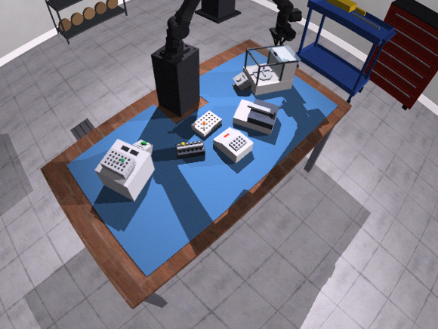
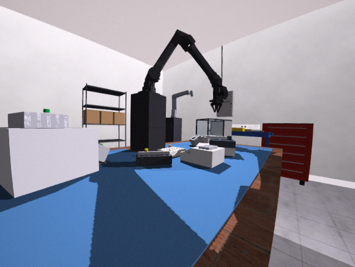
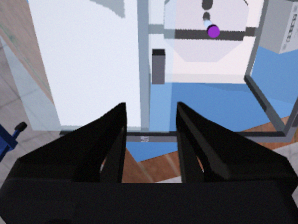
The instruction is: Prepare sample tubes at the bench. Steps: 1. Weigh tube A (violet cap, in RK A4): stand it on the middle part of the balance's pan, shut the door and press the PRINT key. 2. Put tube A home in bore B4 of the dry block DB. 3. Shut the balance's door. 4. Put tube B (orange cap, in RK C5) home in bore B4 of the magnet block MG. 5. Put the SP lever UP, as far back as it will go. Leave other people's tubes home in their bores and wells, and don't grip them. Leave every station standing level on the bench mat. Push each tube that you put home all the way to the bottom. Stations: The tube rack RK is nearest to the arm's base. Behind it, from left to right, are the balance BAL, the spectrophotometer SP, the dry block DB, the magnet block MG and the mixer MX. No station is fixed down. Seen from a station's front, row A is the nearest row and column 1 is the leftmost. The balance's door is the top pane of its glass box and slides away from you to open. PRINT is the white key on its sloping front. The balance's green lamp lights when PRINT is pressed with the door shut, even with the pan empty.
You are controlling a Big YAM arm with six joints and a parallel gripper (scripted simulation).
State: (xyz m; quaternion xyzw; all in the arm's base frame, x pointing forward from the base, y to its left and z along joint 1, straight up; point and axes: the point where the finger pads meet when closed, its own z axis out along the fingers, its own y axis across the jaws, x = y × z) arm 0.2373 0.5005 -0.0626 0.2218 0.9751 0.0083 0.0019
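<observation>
Glass door pane (image 1: 285, 53) (image 3: 92, 65), probably stiff and fragile, seemed best moved by its dark handle (image 3: 158, 68); the black parallel gripper (image 1: 279, 42) (image 2: 215, 111) (image 3: 151, 111) hung partly open, empty.

Bal. box (image 1: 259, 77) (image 2: 209, 119) (image 3: 270, 105) top part-open; door (image 1: 284, 53) (image 3: 90, 65) blocks rear.

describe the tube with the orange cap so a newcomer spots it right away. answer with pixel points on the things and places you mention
On the blue mat (image 1: 211, 181) (image 2: 183, 196), beside the tall black pedestal (image 1: 175, 79) (image 2: 148, 122), sits a small white rack (image 1: 207, 130) full of holes. The tube (image 1: 204, 123) standing in it has the only orange cap there.
</observation>
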